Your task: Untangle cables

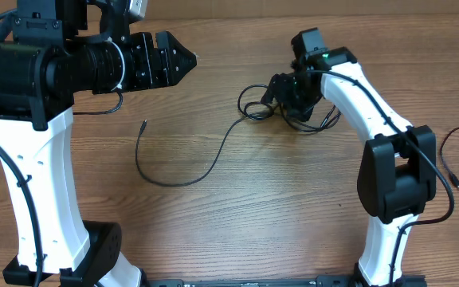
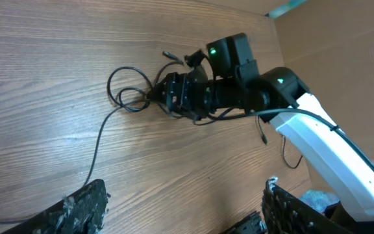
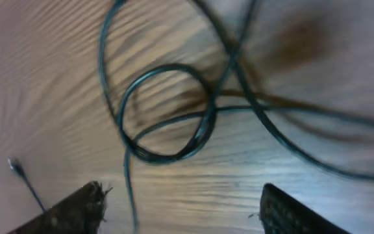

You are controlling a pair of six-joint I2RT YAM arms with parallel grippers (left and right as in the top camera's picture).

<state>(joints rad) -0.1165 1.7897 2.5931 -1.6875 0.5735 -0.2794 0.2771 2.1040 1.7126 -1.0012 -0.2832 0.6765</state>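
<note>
Right, look at your room first. The table is bare wood across the middle, between the two arm bases and toward the near edge. Only one long strand crosses it, curving down from the knot and back up to a small plug that lies on open wood on the left side. At the far right, a separate thin cord lies by the table's edge behind the right arm, well apart from everything else. From the left wrist view, the wood ends at the upper right against a brown wall, just behind the right arm.

The cables sit bunched in a few small loops right of centre, toward the far side of the table.

Your right gripper is down over that bunch, on its right side. From its own camera, the fingers stand wide apart low in the picture. The loops lie on the wood ahead of them, and one strand runs down into the gap between the jaws, nearer the left finger. Nothing is pinched. A second plug shows off to the left, beyond that finger.

Your left gripper hangs raised at the far left, pointing toward the bunch and well apart from it. Its jaws are wide and hold nothing. In its camera, the loops and the right gripper are far ahead.
</note>
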